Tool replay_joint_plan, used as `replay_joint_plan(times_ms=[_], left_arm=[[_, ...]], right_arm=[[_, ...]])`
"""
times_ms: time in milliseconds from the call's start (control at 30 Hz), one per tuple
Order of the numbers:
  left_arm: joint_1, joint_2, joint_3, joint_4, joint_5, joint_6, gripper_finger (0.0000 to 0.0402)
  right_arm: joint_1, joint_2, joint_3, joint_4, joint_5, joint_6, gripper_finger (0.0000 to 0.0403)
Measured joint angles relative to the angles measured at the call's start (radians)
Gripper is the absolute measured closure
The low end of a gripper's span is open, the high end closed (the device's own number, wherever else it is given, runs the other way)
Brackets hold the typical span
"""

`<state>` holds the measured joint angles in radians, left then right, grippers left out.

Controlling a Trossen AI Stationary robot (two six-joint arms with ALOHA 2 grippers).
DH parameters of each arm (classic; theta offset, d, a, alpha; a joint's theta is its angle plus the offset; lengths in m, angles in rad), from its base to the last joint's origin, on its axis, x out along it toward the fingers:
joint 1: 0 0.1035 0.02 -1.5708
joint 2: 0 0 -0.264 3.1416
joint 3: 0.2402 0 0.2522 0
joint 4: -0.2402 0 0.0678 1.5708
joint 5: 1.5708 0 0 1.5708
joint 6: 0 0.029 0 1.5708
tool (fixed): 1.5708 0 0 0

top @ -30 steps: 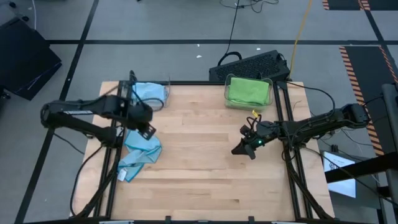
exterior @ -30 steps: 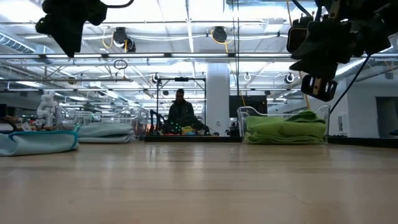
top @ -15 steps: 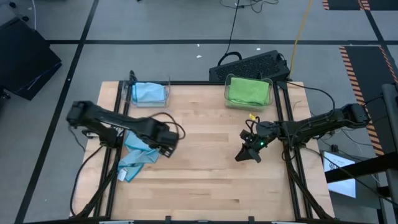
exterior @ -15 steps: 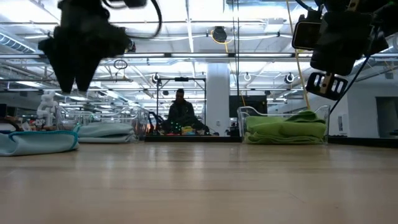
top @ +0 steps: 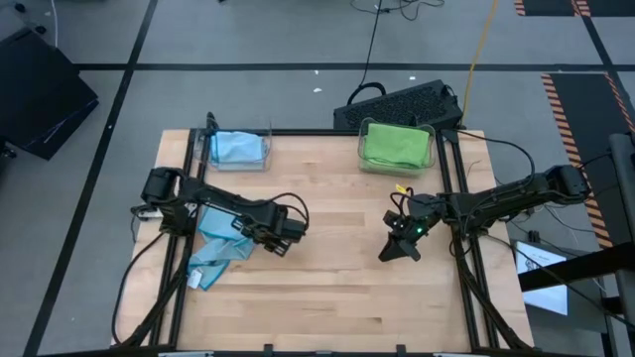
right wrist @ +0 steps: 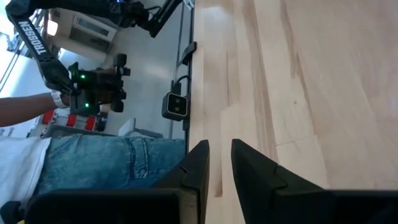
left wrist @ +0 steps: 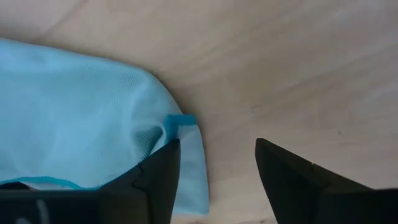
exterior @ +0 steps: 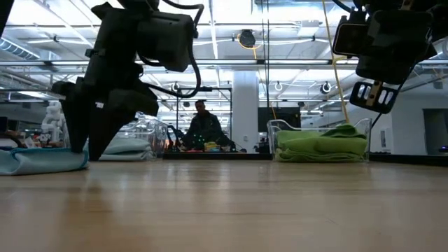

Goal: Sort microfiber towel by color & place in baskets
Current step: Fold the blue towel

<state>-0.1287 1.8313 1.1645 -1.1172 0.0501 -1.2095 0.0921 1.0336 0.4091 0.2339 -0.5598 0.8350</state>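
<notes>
While a loose blue towel (top: 220, 248) is lying near the table's (top: 327, 288) left edge, the left gripper (top: 282, 234) is closing just beside it. One blue towel is kept in the back-left basket (top: 238, 149), a green one in the back-right basket (top: 396, 146). The right gripper (top: 400, 248) is being held nearly shut, empty.

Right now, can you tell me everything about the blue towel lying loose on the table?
The loose blue towel is a light blue, soft-looking cloth with a fine woven texture and a small white tag at its edge. It lies crumpled on the wooden table near the left side, outside both baskets. The left hand is closing just above its edge, one finger over the cloth, not gripping it yet.
</notes>
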Motion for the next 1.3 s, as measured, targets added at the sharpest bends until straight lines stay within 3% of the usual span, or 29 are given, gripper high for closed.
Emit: replay_joint_plan(times_ms=[233, 700, 1133, 1300], left_arm=[[0.000, -0.014, 0.000, -0.050, -0.046, 0.038, 0.0220], [0.006, -0.024, -0.001, -0.061, -0.093, 0.119, 0.0227], [0.006, -0.005, -0.079, -0.009, -0.051, 0.125, 0.0302], [0.005, -0.025, -0.079, -0.007, -0.055, 0.146, 0.0380]], right_arm=[[0.000, 0.000, 0.000, -0.001, -0.015, 0.017, 0.0344], [0.000, 0.000, 0.000, 0.000, 0.035, 0.017, 0.0344], [0.001, 0.000, 0.000, 0.000, 0.032, 0.033, 0.0344], [0.001, 0.000, 0.000, 0.000, 0.031, 0.027, 0.0344]])
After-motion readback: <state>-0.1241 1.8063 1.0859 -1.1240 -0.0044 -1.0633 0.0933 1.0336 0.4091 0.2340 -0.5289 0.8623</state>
